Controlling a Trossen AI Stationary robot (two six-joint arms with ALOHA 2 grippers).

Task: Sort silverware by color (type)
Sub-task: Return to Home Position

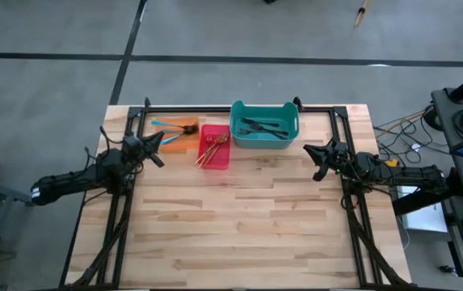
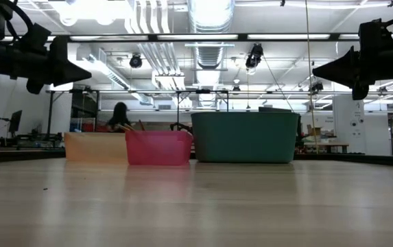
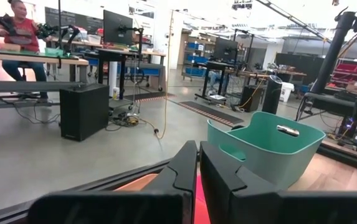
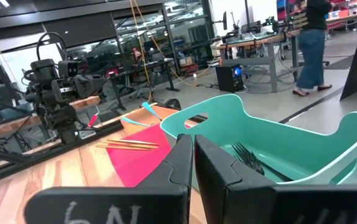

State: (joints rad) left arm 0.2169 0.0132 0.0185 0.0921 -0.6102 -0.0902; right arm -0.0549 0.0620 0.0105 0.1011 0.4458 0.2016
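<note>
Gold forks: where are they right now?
High view: the gold forks lie in the red bin, between the orange bin and the teal bin.

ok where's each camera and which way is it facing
High: above the table, straight down on orange bin, red bin, teal bin; left arm, right arm show.
Low: table-top height, level at the bins' sides; left gripper and right gripper in upper corners.
Left wrist: on the left arm, past its shut gripper to the teal bin.
Right wrist: on the right arm, past its shut gripper into the teal bin's dark forks.
Shared: both wrist views show the teal bin.
</note>
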